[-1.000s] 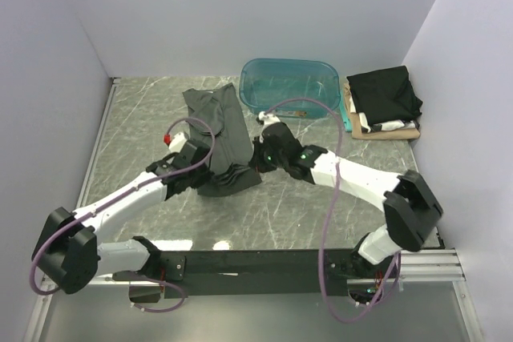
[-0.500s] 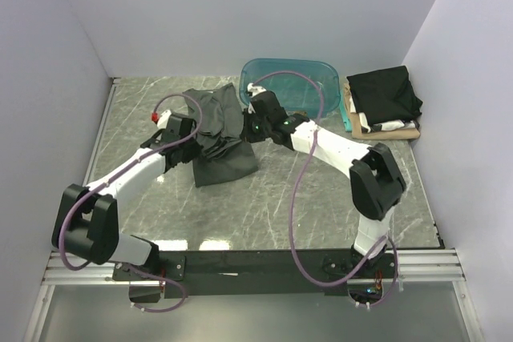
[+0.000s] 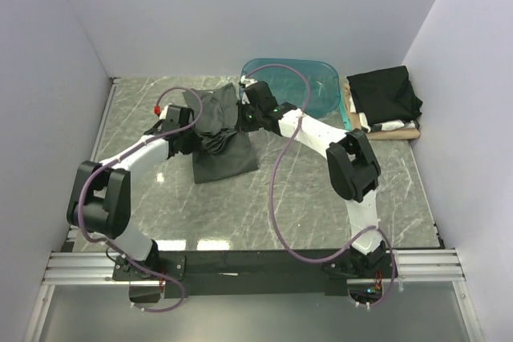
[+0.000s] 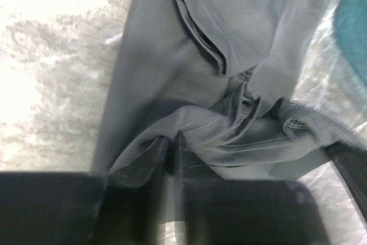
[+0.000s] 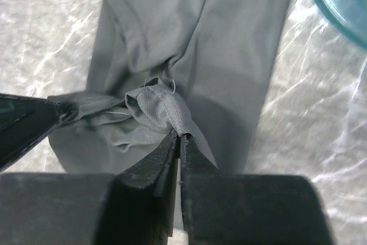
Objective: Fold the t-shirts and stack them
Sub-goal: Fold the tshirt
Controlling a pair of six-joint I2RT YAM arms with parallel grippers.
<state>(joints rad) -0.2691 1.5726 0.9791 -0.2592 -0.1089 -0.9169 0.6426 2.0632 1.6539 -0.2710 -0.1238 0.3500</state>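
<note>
A dark charcoal-grey t-shirt (image 3: 220, 138) lies in a long strip on the marble table, partly doubled over. My left gripper (image 3: 191, 135) is shut on a bunched hem of it (image 4: 189, 142) at the strip's left side. My right gripper (image 3: 244, 118) is shut on another gathered edge of the same shirt (image 5: 166, 113) at its right side, beside the tub. The cloth sags in folds between the two grippers. A black t-shirt (image 3: 385, 94) lies folded on a stack at the far right, with white and tan cloth (image 3: 385, 127) under it.
A translucent teal plastic tub (image 3: 309, 86) stands at the back, just right of the shirt's far end; its rim shows in the right wrist view (image 5: 338, 4). Walls close the left, back and right sides. Purple cables loop over both arms.
Both grippers have carried the shirt's near end away from me, toward its far end, doubling the cloth over. Both arms are stretched further out.
</note>
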